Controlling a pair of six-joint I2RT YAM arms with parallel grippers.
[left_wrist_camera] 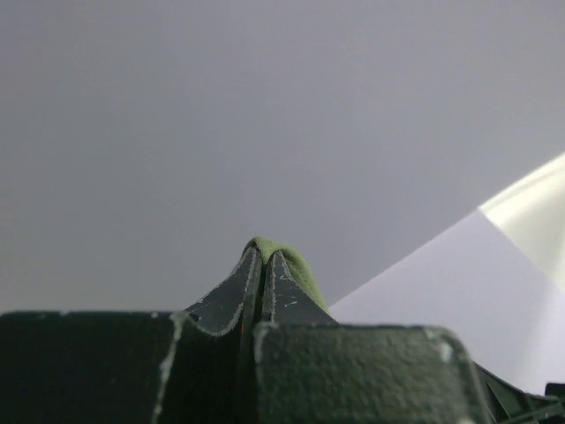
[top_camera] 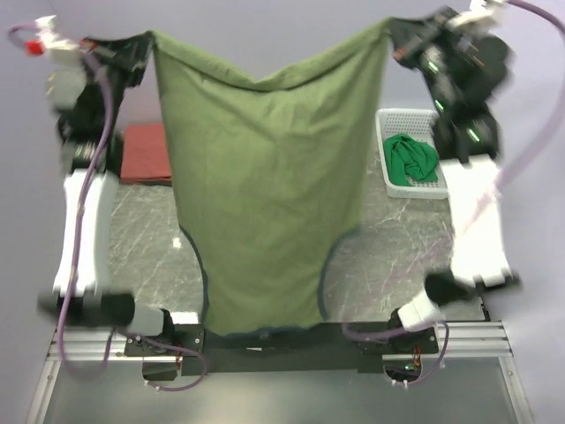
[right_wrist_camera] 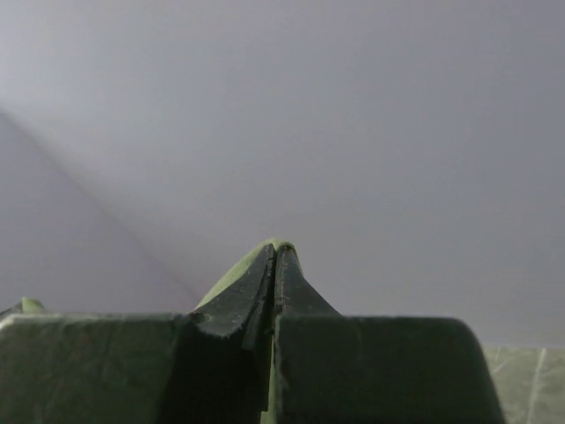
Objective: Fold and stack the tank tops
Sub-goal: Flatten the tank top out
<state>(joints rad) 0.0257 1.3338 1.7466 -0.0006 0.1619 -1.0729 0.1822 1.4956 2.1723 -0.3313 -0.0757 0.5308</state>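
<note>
Above the marble worktop [top_camera: 150, 247] we hold the olive tank top [top_camera: 265, 177] spread and hanging, left fingers [left_wrist_camera: 225, 300] and right fingers [right_wrist_camera: 234, 300] each clamped tight on an upper corner; we judge it light, limp and sag-prone, best gripped at its edges.

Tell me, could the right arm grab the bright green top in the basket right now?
Probably not yet: the right gripper is shut on the olive tank top, held aloft with the left gripper. The bright green top lies uncovered.
</note>
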